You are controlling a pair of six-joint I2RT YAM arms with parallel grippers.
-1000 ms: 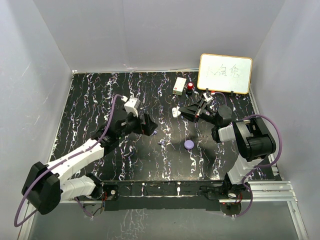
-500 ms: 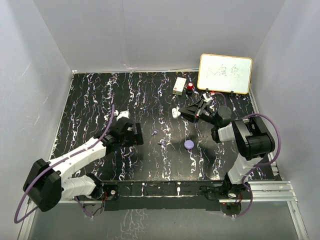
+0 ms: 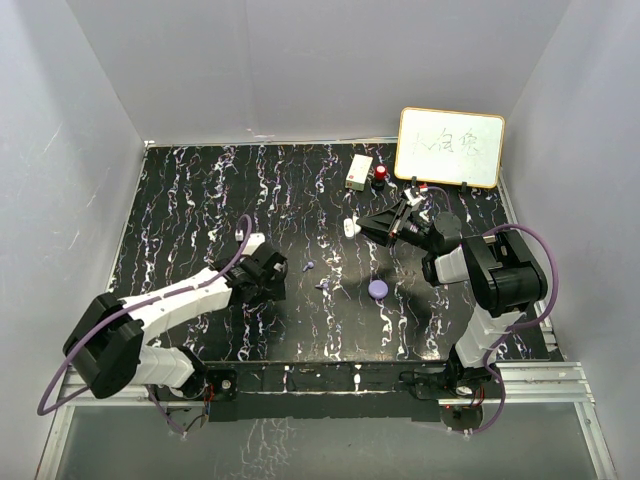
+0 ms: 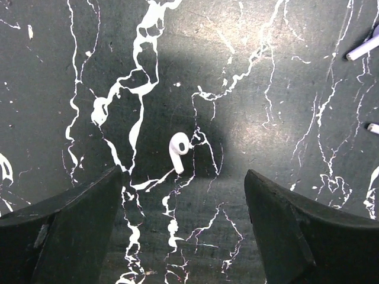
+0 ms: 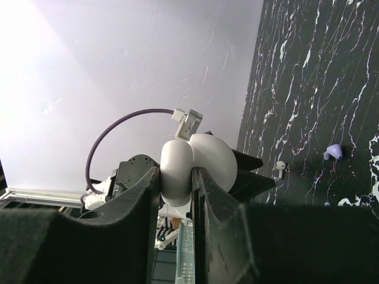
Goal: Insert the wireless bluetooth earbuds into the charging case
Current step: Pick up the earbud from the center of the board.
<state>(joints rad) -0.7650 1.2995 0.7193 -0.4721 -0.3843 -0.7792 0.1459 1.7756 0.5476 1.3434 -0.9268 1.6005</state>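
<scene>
One tiny white earbud point(image 3: 310, 266) lies on the black marbled table just ahead of my left gripper point(image 3: 278, 270). In the left wrist view it looks white point(image 4: 179, 149) and lies between the wide-open fingers of that gripper point(image 4: 182, 173), untouched. A second earbud point(image 3: 322, 286) lies a little to the right and also shows in the left wrist view point(image 4: 362, 50). My right gripper point(image 3: 365, 222) is shut on the white charging case point(image 3: 349, 225) and holds it above the table. In the right wrist view the case point(image 5: 198, 157) sits between the fingers point(image 5: 176, 177).
A round lilac puck point(image 3: 377, 289) lies near the middle right. A white box point(image 3: 359, 171) and a red object point(image 3: 381, 175) stand at the back beside a whiteboard point(image 3: 450, 147). Grey walls enclose the table on three sides.
My left gripper has dropped and pulled back to the left and nearer the front edge, now low over the table behind the first earbud. The right arm and case have not moved.
</scene>
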